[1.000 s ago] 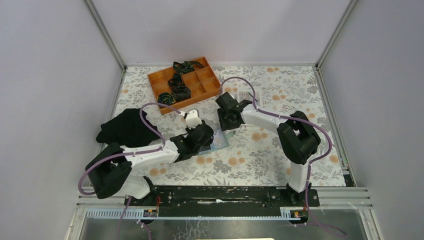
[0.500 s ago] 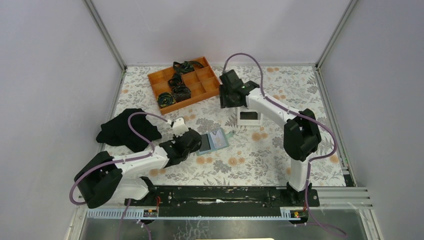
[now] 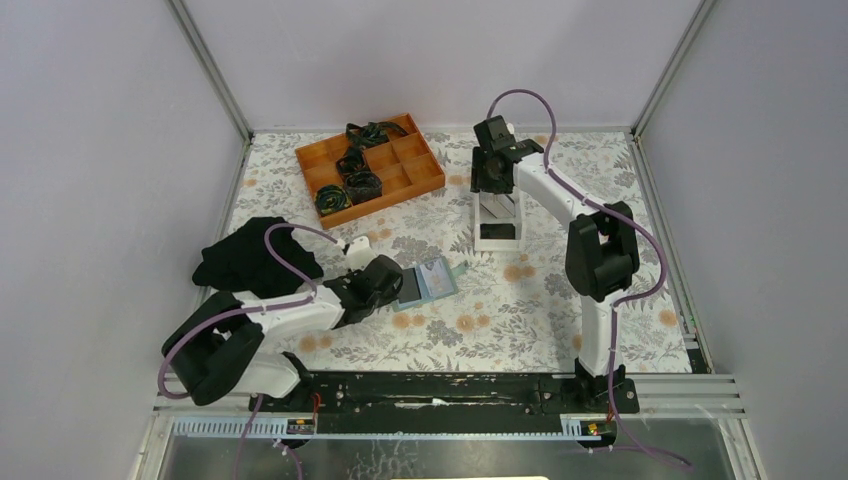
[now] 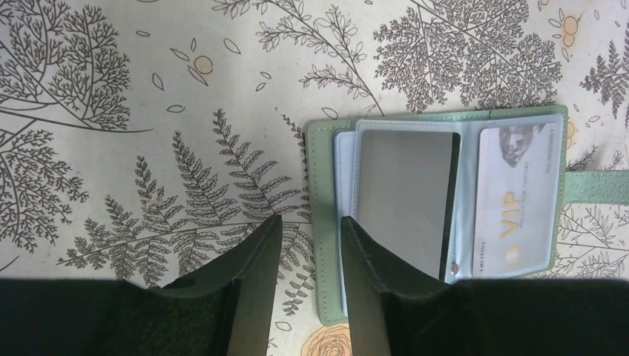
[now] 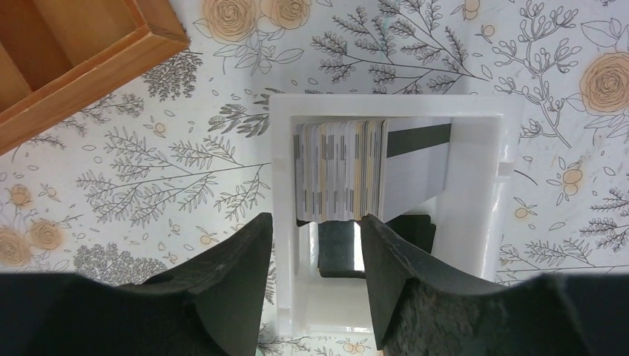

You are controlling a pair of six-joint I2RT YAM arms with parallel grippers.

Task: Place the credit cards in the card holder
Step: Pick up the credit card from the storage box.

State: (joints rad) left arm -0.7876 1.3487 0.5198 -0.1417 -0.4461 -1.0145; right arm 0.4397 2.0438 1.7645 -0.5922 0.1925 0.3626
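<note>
The card holder (image 4: 320, 245) (image 3: 428, 282) is a sage-green wallet lying open on the floral table. A grey card (image 4: 404, 200) sits in its left pocket and a pale VIP card (image 4: 514, 196) in its right pocket. My left gripper (image 4: 310, 230) (image 3: 396, 284) is open and low over the wallet's left edge, with that green edge showing between its fingers and nothing held. More credit cards (image 5: 341, 170) (image 3: 497, 207) stand on edge as a stack in a white tray (image 5: 475, 193) (image 3: 477, 228). My right gripper (image 5: 315, 222) (image 3: 492, 172) hangs open above that stack, empty.
An orange compartment box (image 3: 370, 168) (image 5: 74, 44) with dark coiled items stands at the back left of the tray. A black cloth (image 3: 255, 258) lies at the left beside my left arm. A dark block (image 5: 337, 248) sits inside the tray below the stack.
My right arm has swung away from the wallet to the back right, over the white tray, with its jaws widening. My left gripper has moved down to the open wallet's left edge.
</note>
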